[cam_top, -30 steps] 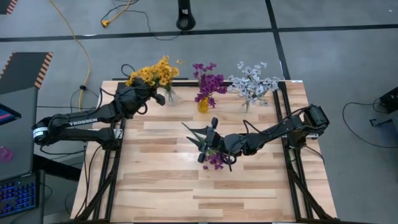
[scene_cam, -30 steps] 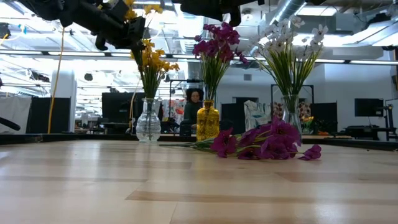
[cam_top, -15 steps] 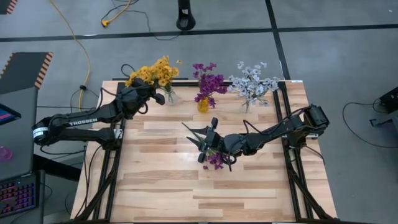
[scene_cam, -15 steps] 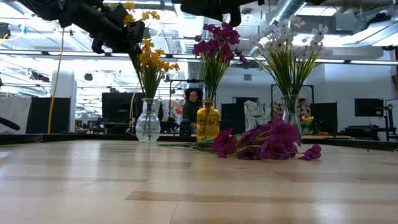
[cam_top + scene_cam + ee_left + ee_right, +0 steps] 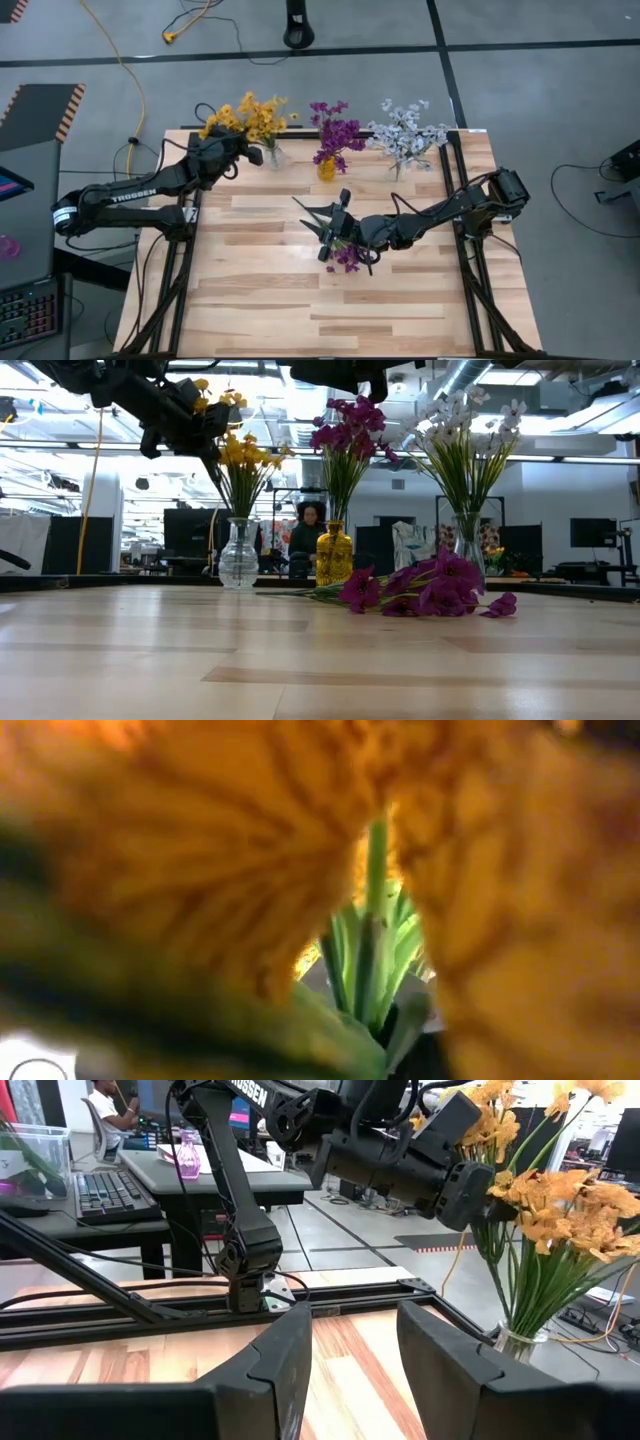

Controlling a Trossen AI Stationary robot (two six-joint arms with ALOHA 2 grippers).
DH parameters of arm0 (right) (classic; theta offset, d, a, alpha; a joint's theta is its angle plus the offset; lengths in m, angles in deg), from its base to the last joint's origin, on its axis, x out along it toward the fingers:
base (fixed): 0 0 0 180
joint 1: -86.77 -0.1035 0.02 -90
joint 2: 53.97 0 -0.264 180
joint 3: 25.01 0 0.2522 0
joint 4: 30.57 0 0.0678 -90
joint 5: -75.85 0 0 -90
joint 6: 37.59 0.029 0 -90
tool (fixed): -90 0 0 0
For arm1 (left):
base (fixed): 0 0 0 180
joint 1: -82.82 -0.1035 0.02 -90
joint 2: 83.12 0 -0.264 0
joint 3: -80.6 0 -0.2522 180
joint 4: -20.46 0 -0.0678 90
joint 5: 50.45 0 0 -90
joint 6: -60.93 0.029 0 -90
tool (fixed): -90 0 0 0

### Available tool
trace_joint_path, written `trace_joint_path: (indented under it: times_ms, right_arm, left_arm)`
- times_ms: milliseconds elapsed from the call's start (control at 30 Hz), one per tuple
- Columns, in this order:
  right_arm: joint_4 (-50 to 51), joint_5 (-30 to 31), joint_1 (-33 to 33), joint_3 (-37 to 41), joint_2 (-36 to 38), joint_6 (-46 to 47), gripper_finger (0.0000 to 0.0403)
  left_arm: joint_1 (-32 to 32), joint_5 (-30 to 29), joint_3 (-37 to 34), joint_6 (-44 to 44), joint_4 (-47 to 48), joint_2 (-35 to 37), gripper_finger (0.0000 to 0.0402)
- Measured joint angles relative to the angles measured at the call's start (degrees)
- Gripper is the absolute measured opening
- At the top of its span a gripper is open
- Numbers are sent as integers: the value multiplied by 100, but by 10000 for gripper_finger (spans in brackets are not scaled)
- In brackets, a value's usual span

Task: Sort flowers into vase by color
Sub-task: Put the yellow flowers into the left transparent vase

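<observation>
At the table's back edge, the left gripper (image 5: 250,143) is hovering among the yellow flowers (image 5: 256,117) in the clear vase (image 5: 238,555), fingers together, perhaps pinching a stem. The right gripper (image 5: 336,232), fingers apart, is hanging over the purple flowers (image 5: 347,257) lying mid-table.

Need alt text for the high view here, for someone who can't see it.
Seen from above, the right tool hovers over purple flowers lying mid-table, its fingers apart. The left tool is shut at the yellow flowers in the clear vase at the table's far edge. Beside it stand a yellow vase of purple blooms and a vase of white flowers.
</observation>
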Motion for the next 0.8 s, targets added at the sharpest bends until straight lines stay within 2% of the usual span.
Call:
trace_joint_path:
  times_ms: [300,800]
  right_arm:
    - [-1,-2,0,0,0,2,176]
    - [-15,-2,0,0,0,2,176]
  left_arm:
    - [2,276,-7,-6,-139,-13,9]
    - [-1,269,-9,-1,-287,-34,9]
